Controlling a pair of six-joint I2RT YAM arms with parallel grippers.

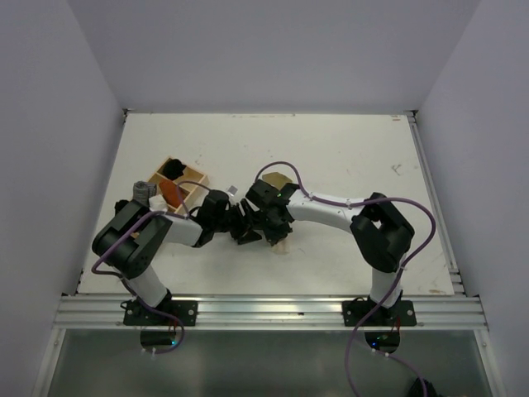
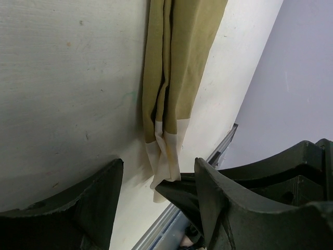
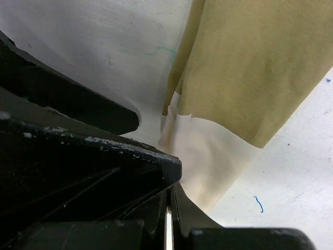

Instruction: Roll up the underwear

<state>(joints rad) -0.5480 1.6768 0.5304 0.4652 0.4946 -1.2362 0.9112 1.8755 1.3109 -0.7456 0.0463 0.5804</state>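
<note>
One underwear (image 2: 177,62), one compartmented wooden box (image 1: 188,175), two arms. White table (image 1: 355,157), pale lilac walls (image 1: 264,50). The underwear lay near table centre, with the box at its nine o'clock. Left gripper (image 2: 158,176) stood wide apart astride the cream end, gripping nothing. Right gripper (image 3: 170,182) had its jaws together, tip touching the cream band — pinch unclear.

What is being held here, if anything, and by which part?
The right gripper is shut on the underwear, pinching the cream band at its end. The left gripper stands open, gripping nothing.
</note>
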